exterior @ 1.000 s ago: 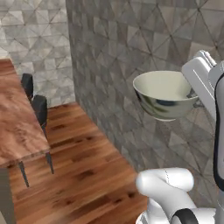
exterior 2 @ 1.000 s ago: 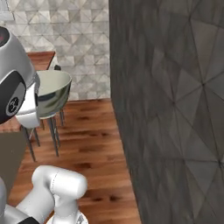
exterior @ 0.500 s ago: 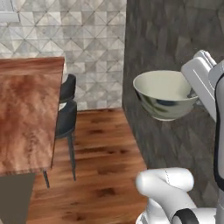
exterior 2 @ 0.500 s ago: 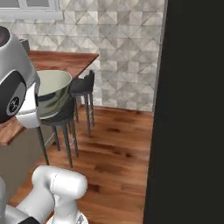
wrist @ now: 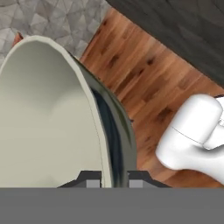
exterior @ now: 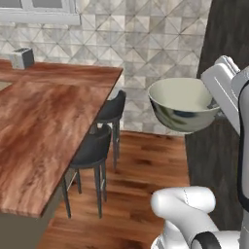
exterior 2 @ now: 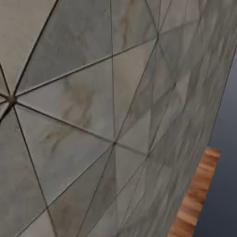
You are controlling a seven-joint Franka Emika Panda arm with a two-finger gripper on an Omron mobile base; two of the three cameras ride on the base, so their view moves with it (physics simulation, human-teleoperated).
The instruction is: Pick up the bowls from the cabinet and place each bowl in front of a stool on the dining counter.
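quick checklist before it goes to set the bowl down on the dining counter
1. Grip on the bowl: ok. The gripper has a finger on each side of the rim wall.
2. Bowl level: ok. In the left base view it rides mouth up, about level, with nothing inside.
3. Landing spot: ok. The dining counter is bare wood along the edge by the stools.
4. Stools to aim for: ok. The near stool and the far stool stand tucked at the counter's edge.
5. Bowl over the counter: not ok. It hangs above the floor, right of the stools.
6. Clearance on the robot's right: cannot tell. A tiled wall looms close in the right base view.
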